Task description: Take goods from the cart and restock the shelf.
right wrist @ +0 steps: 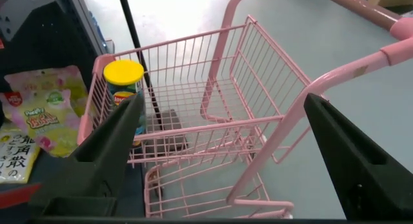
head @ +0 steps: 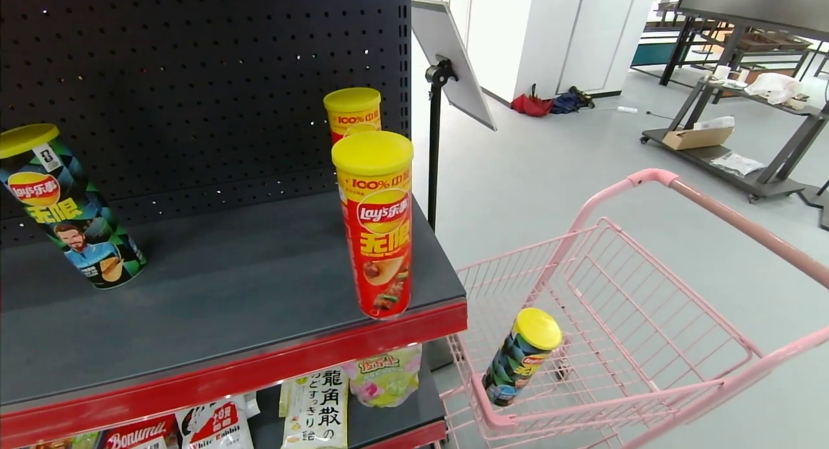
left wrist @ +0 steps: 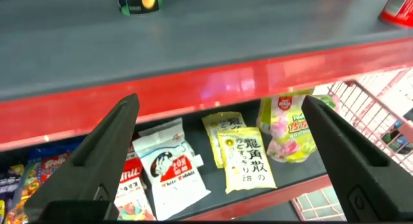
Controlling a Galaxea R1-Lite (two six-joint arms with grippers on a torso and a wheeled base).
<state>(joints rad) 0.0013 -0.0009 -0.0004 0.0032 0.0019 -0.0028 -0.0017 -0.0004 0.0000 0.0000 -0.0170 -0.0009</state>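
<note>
One shelf carries three cans; the pink cart beside it holds a fourth, dark can in its shelf-side corner. Left fingers and right fingers gape wide, holding nothing.

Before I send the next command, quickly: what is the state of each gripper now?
Left gripper: open, holding nothing.
Right gripper: open, holding nothing.

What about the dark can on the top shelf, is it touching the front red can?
Apart. The head view shows the dark can at the left of the shelf and the front red can near its right end, with bare shelf between them.
</note>
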